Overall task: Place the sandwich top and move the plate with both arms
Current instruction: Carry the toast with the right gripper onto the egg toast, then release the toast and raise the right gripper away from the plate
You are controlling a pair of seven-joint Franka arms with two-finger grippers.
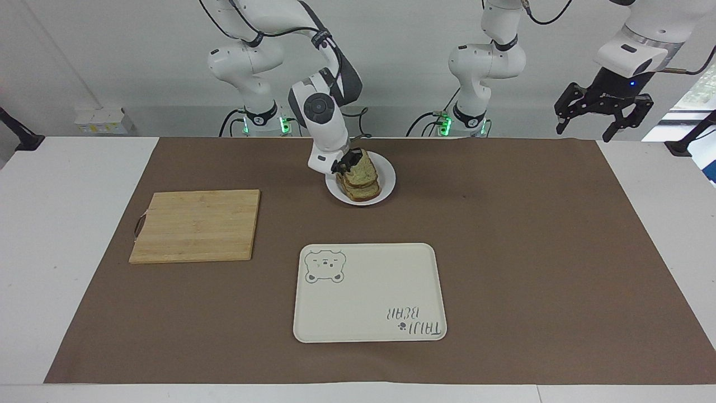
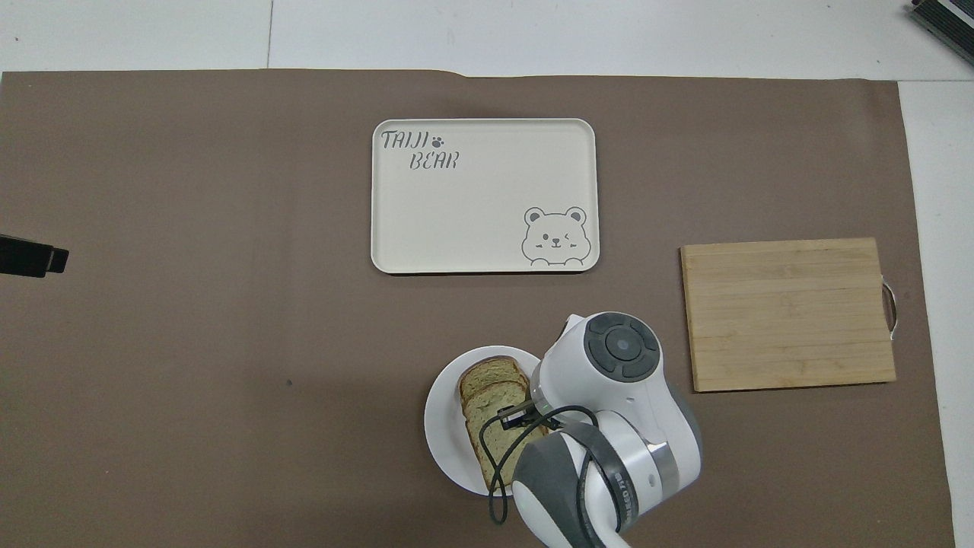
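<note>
The cream tray (image 2: 487,99) bears the words "TAIJI BEAR" beside a small paw print.
</note>
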